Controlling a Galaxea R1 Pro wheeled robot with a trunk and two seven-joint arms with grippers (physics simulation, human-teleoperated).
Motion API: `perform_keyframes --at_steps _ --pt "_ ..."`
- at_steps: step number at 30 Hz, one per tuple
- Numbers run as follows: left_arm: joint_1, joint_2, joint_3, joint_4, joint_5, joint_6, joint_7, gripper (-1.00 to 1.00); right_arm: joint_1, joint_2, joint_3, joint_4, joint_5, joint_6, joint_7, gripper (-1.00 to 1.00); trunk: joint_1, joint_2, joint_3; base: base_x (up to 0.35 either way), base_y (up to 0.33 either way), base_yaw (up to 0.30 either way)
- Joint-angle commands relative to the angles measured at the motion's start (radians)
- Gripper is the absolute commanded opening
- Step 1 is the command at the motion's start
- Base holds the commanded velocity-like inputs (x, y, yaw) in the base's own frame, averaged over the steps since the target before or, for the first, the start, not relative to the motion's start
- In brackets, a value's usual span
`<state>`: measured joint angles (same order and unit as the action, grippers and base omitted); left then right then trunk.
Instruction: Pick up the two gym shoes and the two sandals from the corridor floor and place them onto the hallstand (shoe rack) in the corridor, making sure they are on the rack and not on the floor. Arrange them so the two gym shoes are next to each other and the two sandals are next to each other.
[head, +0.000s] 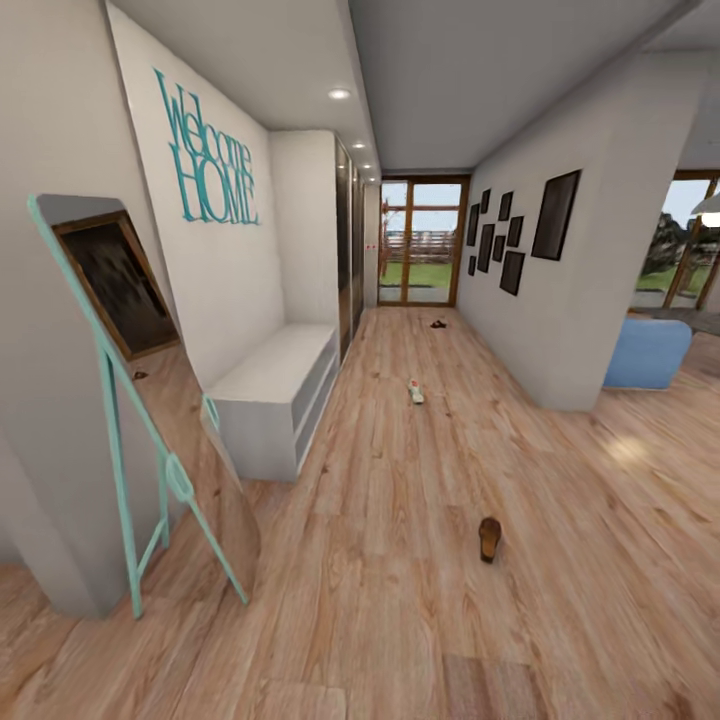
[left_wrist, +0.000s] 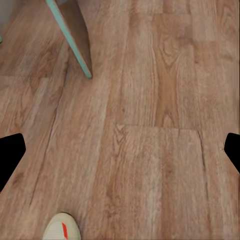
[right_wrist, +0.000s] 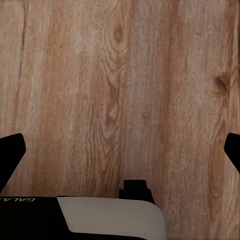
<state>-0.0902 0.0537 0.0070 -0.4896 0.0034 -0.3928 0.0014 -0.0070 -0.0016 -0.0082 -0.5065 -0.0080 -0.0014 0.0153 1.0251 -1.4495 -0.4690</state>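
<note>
I am standing at the near end of the corridor with nothing picked up yet, so I judge this to be the approach step before the first pickup. On the corridor floor (head: 420, 620) I can see one sandal (head: 489, 538) nearest me, lying right of centre, and one gym shoe (head: 416, 392) farther down, roughly level with the far end of the hallstand (head: 275, 385), which sits against the left wall under the "Welcome HOME" lettering (head: 208, 155). A small dark object (head: 438, 323) near the glass door (head: 420, 240) may be the second sandal, but it is too small to confirm. The left wrist view shows a white shoe toe with a red mark (left_wrist: 61, 227) on the planks, likely the second gym shoe, close to the foot of the leaning mirror (head: 150, 400). The left gripper (left_wrist: 120, 155) has its fingers spread wide and empty; the right gripper (right_wrist: 120, 155) likewise stands apart over bare wood, holding nothing. The next move, in my judgement, calls for lowering an arm to the nearest shoe and squaring the fingers across it before closing.
</note>
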Motion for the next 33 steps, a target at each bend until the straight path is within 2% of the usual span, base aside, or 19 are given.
perform_keyframes --at_steps 1,18,25,33 --pt "0.000 0.000 0.001 0.000 0.000 -0.003 0.000 1.00 -0.001 0.000 -0.001 0.000 -0.001 0.000 0.002 1.00 0.000 -0.001 -0.001 0.000 0.074 -0.300" --pt "0.000 0.000 -0.001 0.000 0.000 -0.004 -0.001 1.00 -0.001 0.000 -0.001 0.000 0.000 0.000 0.002 1.00 0.000 -0.001 -0.001 0.000 0.015 -0.281" --pt "0.000 0.000 -0.001 0.000 0.000 -0.005 -0.001 1.00 -0.001 0.000 -0.001 0.000 0.000 0.000 0.002 1.00 0.000 -0.001 -0.001 -0.036 0.000 -0.060" --pt "0.000 0.000 -0.001 0.000 0.000 -0.005 0.000 1.00 -0.001 0.000 0.000 -0.001 0.000 -0.001 0.002 1.00 0.000 -0.001 -0.001 -0.171 0.054 -0.007"
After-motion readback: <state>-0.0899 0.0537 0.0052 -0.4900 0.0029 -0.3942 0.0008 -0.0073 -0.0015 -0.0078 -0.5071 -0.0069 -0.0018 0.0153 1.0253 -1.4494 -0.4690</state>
